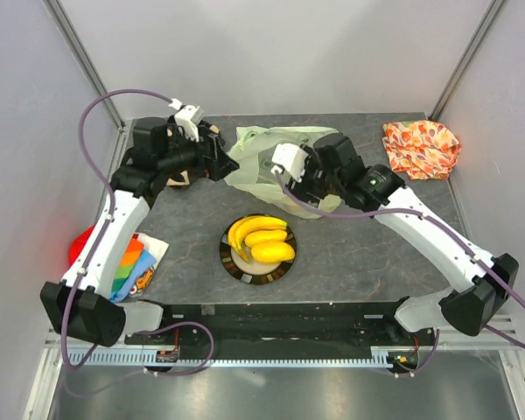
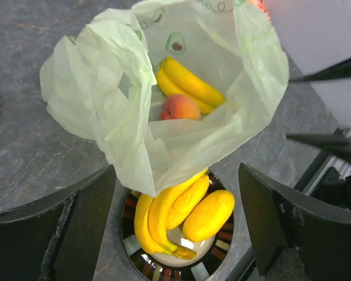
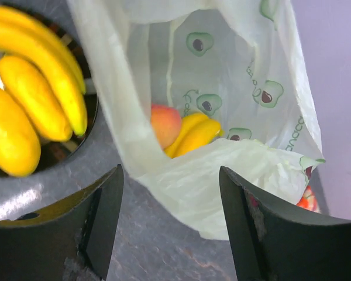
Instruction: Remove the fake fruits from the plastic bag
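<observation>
The plastic bag (image 1: 267, 150) lies at the back of the table with its mouth gaping between my two grippers. Inside it I see a yellow banana bunch (image 2: 190, 85) and a small peach (image 2: 180, 108), which also show in the right wrist view as peach (image 3: 165, 124) and bananas (image 3: 196, 133). A striped plate (image 1: 231, 262) in front holds another banana bunch (image 1: 249, 232) and a yellow oval fruit (image 1: 273, 252). My left gripper (image 1: 217, 159) (image 2: 175, 234) is open beside the bag's left edge. My right gripper (image 1: 299, 194) (image 3: 172, 234) is open, with the bag's rim (image 3: 222, 181) lying beyond its fingertips.
An orange leaf-patterned cloth (image 1: 422, 147) lies at the back right corner. A folded rainbow-coloured cloth (image 1: 133, 267) and a red object (image 1: 80, 245) sit at the left edge. Grey walls close in the table on three sides.
</observation>
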Controlling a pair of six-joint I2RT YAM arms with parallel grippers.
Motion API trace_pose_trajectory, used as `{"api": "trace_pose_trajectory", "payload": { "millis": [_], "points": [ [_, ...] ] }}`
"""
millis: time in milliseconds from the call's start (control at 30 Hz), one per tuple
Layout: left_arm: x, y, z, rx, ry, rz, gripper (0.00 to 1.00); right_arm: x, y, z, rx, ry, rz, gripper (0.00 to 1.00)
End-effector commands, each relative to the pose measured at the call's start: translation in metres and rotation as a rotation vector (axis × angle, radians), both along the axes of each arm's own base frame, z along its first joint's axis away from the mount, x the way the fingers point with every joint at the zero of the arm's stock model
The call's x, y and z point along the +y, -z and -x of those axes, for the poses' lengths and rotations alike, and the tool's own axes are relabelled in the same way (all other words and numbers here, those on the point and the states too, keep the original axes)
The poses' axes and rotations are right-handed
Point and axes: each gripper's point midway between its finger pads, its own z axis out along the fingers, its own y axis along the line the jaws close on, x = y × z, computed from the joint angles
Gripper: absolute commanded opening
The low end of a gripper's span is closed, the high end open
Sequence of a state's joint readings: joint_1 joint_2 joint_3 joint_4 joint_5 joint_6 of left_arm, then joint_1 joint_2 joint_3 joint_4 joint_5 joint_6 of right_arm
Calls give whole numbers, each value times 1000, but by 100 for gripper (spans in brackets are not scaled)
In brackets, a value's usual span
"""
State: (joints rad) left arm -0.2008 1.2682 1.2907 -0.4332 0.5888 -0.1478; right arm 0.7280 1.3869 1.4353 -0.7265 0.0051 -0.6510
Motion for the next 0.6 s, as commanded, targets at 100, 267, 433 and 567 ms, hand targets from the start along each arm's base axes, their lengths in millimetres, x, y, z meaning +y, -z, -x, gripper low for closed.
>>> {"api": "trace_pose_trajectory", "payload": {
  "millis": [100,267,433,567],
  "points": [
    [0,22,-48,-31,-85,-164,91,23,-4,-54,115,157,-365,68],
    [-23,38,-50,-21,1,-190,63,27,41,-90,198,297,-403,58],
    [-36,57,-17,25,126,-221,2,-17,90,-75,246,408,-261,48],
    [-22,70,14,29,150,-268,2,-48,109,-24,305,409,-181,47]
  ]
}}
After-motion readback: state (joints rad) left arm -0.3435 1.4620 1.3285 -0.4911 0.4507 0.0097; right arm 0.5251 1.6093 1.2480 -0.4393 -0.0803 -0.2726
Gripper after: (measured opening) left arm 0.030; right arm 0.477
